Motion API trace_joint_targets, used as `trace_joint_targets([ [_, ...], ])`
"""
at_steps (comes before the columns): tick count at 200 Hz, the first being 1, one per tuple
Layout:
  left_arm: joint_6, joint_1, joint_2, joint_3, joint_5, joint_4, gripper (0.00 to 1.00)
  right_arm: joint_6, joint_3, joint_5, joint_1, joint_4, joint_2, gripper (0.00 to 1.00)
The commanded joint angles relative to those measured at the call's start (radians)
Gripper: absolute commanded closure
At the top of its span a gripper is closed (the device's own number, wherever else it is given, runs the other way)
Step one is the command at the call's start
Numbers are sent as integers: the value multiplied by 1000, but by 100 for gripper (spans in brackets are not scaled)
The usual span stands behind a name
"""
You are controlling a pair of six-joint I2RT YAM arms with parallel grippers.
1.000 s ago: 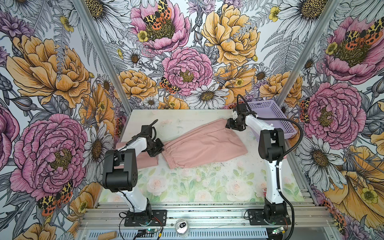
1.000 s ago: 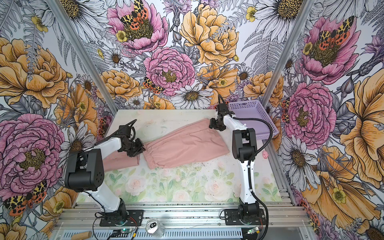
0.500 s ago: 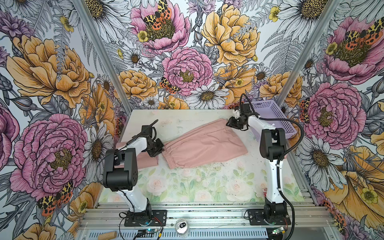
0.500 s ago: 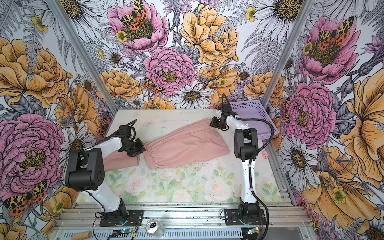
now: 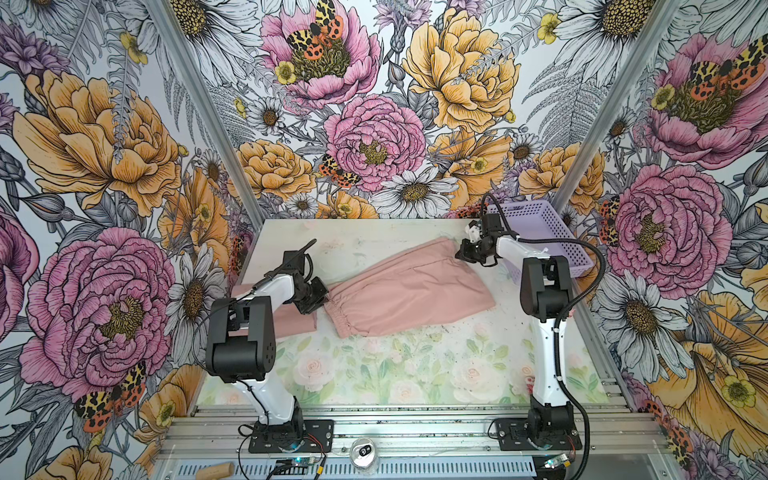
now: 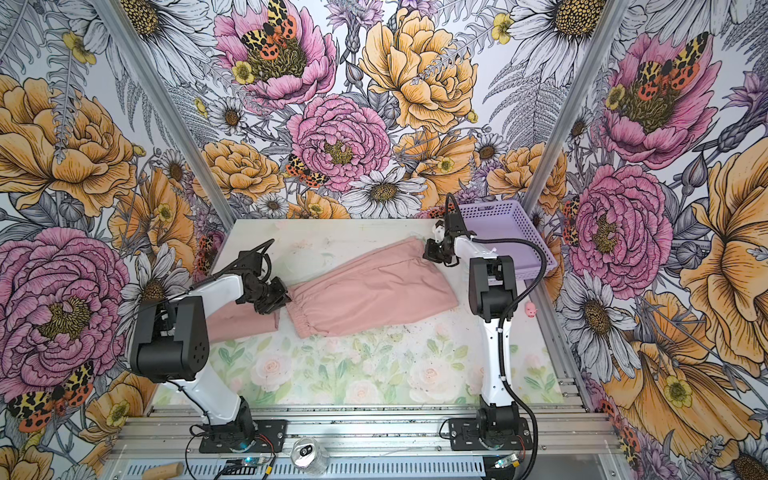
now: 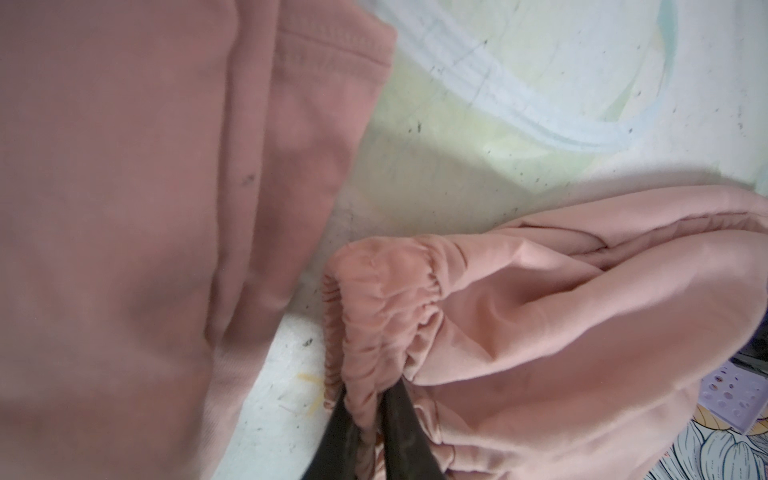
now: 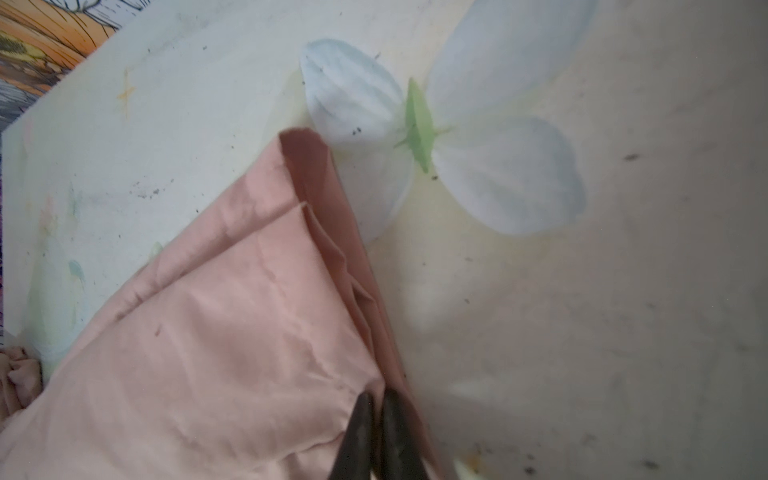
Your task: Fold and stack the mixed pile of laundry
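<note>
Left gripper (image 7: 370, 428) (black fingers (image 7: 401, 432) at the edge of the left wrist view): clamped on the gathered elastic waistband of the drawstring piece (image 5: 407, 291), at that piece's left end, left of the table's centre. Right gripper (image 8: 376, 432): closed, tips pressed together on the hem edge at the far right end of the same piece, cloth pinched between them. Drawstring piece: dusty pink, plain, spread flat and slanting across the table (image 5: 374, 365), waistband end to the left, hem end farther back and to the right. Just left of the waistband, partly hidden under the left arm: folded pink garment (image 5: 297, 324), flat on the table, parted from the waistband by a narrow strip of bare surface. Behind the right gripper, in the far right corner: lilac perforated basket (image 5: 573, 257).
</note>
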Motion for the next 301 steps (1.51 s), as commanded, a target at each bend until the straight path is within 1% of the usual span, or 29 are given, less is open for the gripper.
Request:
trace_joint_targets([
  [1,14,11,-9,10,26,2,87,-4,-29,-11,-6,17,-81,100],
  [54,38,11,-72,14,30,-64,87,-14,-135,-22,-21,12,-241,100],
  [99,82,25,-129,25,10,-144,87,-44,-177,-37,-30,-66,-367,100],
  [125,83,39,-134,38,22,-144,87,-45,-140,-55,-32,-97,-395,100],
  [163,75,38,-158,100,46,-160,86,-28,-30,-81,-35,-131,-389,100],
  [177,86,40,-149,125,45,-170,84,-19,4,-84,-34,-131,-369,100],
  [195,103,45,-93,164,49,-173,83,-10,60,-81,-29,-130,-305,100],
  [212,124,45,-8,211,43,-174,81,-3,131,-73,-18,-129,-205,100],
  [230,134,48,83,250,5,-167,81,5,215,-52,-2,-128,-96,100],
  [241,130,49,141,262,5,-151,81,9,272,-37,9,-128,-30,100],
  [262,114,52,167,280,-2,-124,83,26,373,-22,21,-130,92,100],
  [276,107,51,159,292,-5,-121,82,34,413,-4,24,-130,137,100],
  [284,107,46,145,293,-13,-121,78,35,424,4,25,-130,152,100],
  [297,100,45,110,277,-36,-121,65,39,423,19,25,-129,161,100],
  [301,100,45,106,270,-43,-121,63,37,421,23,25,-130,160,96],
])
